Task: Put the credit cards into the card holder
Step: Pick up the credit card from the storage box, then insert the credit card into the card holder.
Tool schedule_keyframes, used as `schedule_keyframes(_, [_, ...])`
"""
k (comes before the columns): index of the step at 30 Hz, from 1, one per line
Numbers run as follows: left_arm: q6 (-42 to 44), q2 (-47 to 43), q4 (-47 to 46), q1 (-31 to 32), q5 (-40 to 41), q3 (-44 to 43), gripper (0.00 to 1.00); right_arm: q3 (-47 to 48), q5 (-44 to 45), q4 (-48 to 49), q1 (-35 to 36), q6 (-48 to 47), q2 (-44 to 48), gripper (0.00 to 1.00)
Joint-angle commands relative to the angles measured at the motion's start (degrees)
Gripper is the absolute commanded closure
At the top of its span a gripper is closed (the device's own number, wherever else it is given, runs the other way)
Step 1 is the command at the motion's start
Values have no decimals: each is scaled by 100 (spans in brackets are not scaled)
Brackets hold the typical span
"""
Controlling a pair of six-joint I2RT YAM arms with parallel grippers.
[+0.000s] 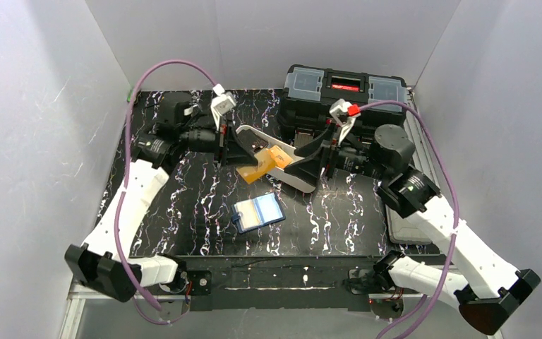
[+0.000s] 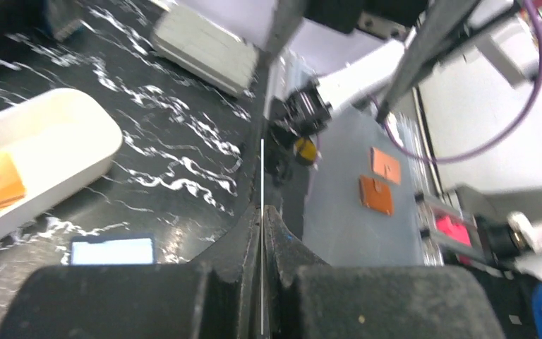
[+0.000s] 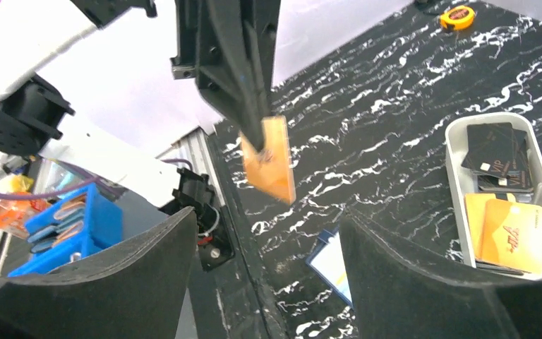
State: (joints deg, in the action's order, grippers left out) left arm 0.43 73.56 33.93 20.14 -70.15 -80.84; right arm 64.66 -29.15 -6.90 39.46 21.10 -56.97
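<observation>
Presently: left hand [image 1: 242,161] clamped shut on one orange card [image 1: 253,171], pinched near the middle of one long side. The card's long axis runs across the fingers' direction; its face is tilted, neither flat nor upright. It hangs clear of the surface [image 1: 197,205], just at the tray's [image 1: 286,178] left side, on the side toward the near edge. From the left wrist it shows edge-on, as a thin pale line between the pressed fingers [image 2: 282,244].

Right hand [image 1: 298,168] spread wide, gripping nothing, over the near-right end of the tray. Its open fingers [image 3: 423,282] face the held card; no contact visible.

Card holder [image 1: 257,213] lies opened flat on the surface, pale blue inside facing up, about midway along the near edge. Long axis roughly left to right, slightly skewed. It is apart from both the held card and the tray.

Tray runs diagonally, far-left to near-right. Dark cards [image 3: 497,148] lie stacked at one end, more orange cards [image 3: 512,233] at the other.

Toolbox [image 1: 346,92] at the far edge, right of centre.
</observation>
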Motion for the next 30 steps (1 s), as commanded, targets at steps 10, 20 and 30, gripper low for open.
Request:
schedule_keyframes(10, [-3460,-1185,-2955,-240,1676,263,100,-668,-344,2949,-35,2287,-197,22])
schedule_keyframes(20, [-3602,-1349,-3010,-244,1605,286,100,-176,-342,4064,173,2696,-1079,29])
schedule_keyframes(30, [-3632,-1312,-3069,-240,1722,328,100,-108,-348,4474,322,2727,-1266,33])
